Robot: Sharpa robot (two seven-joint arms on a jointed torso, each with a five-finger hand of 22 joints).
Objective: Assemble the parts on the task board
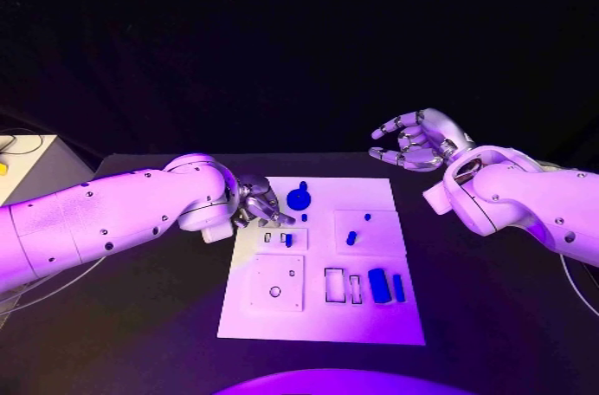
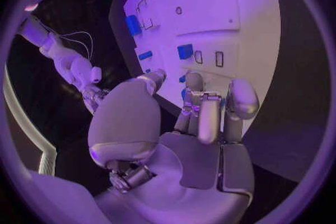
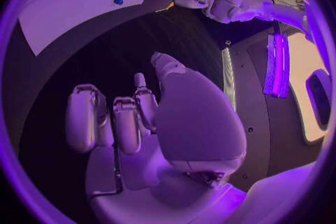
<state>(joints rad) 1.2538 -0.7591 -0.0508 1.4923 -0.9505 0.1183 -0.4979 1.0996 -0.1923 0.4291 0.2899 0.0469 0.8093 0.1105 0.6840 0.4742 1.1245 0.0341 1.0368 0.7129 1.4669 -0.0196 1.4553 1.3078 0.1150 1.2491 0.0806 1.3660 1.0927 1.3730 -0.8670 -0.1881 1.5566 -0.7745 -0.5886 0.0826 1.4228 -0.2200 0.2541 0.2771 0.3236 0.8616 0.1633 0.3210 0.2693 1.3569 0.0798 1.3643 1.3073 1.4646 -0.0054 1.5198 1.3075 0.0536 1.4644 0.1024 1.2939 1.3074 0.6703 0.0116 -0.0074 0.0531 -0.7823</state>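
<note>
The white task board (image 1: 375, 321) lies mid-table. On it are a round blue part (image 1: 299, 197), a small blue piece (image 1: 288, 239) beside two slots, two small blue pieces (image 1: 352, 236) on the right block, and two blue bars (image 1: 378, 285) near the empty slots. My left hand (image 1: 259, 200) hovers at the board's far left corner, fingers curled down right beside the round part. In the left wrist view the fingers (image 2: 199, 109) hide blue bits (image 2: 184, 92); whether they touch is unclear. My right hand (image 1: 412, 141) hangs raised beyond the board's far right corner, fingers loosely bent, holding nothing.
A white box (image 1: 22, 165) with a yellow button stands at the table's left edge, with a cable beside it. Black tabletop (image 1: 138, 326) surrounds the board on all sides. A square plate with a round hole (image 1: 276, 283) sits at the board's near left.
</note>
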